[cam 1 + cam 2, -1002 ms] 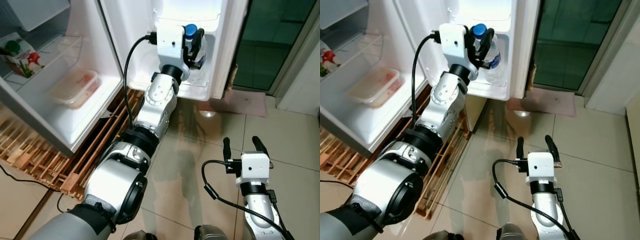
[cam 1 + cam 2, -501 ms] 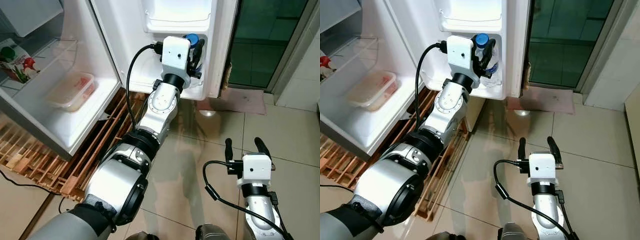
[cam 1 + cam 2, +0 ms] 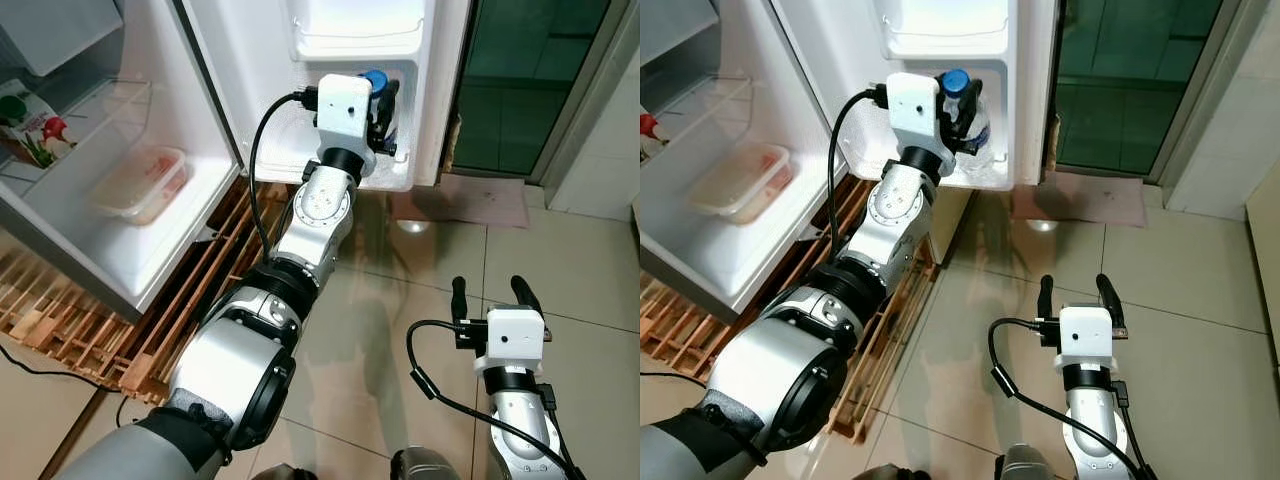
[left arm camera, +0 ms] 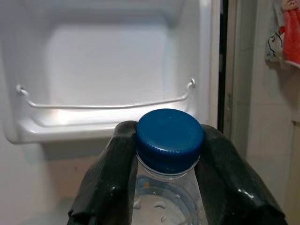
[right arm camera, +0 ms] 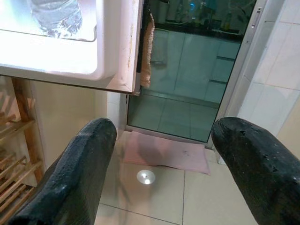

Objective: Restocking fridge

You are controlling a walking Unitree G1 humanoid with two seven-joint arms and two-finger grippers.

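A clear water bottle (image 3: 974, 130) with a blue cap (image 3: 376, 79) stands in the lower shelf (image 3: 395, 178) of the open fridge door. My left gripper (image 3: 383, 98) is shut on the bottle's neck, the black fingers (image 4: 115, 173) on either side just under the cap (image 4: 169, 139). A wire rail (image 4: 108, 104) of the door shelf lies beyond it. My right gripper (image 3: 492, 295) hangs low over the floor tiles, open, with nothing between its fingers (image 5: 75, 164). The bottle's base (image 5: 55, 16) sits inside the door shelf.
The fridge interior at left holds a lidded food box (image 3: 140, 182) and a carton (image 3: 35, 120) on a higher shelf. A wooden slatted pallet (image 3: 95, 315) lies under the fridge. A pink mat (image 3: 470, 200) lies before a dark glass door (image 3: 525, 75). Tiled floor (image 3: 420, 290) is open.
My left gripper has kept hold of the bottle in the lower door shelf over the last second. The head camera has shifted slightly. My right gripper stays as it was.
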